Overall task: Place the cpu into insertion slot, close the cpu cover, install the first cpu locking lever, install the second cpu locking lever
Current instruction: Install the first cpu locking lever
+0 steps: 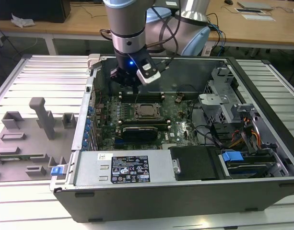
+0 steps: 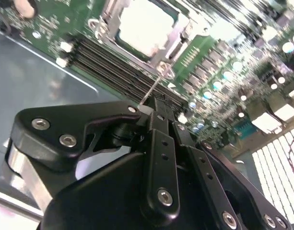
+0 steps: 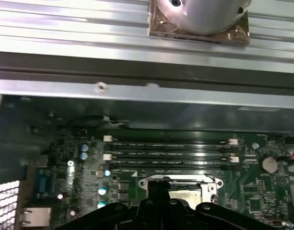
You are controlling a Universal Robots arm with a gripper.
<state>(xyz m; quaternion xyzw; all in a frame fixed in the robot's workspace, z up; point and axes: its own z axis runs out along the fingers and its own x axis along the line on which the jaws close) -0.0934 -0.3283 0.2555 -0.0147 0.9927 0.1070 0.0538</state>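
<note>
My gripper (image 2: 154, 105) is pinched almost shut on the thin locking lever (image 2: 150, 90), held at its free end, I judge, for leverage. At the exterior view's centre, just below me, the cpu (image 1: 146, 110) sits in the insertion slot (image 1: 155, 115), with the cpu cover (image 2: 107, 20) lowered over it.

The exterior view stands high off one edge of the slatted bench (image 1: 41, 72) and looks down and across into the open computer case (image 1: 185, 196) from middle range. The first wrist view hangs close over the motherboard (image 3: 89, 167), facing the case wall and the arm's base (image 3: 199, 19) beyond. The second wrist view sits right behind the gripper (image 2: 155, 103), tilted, very near. All three views share the memory slots (image 3: 170, 153) and the insertion slot (image 2: 142, 24).
</note>
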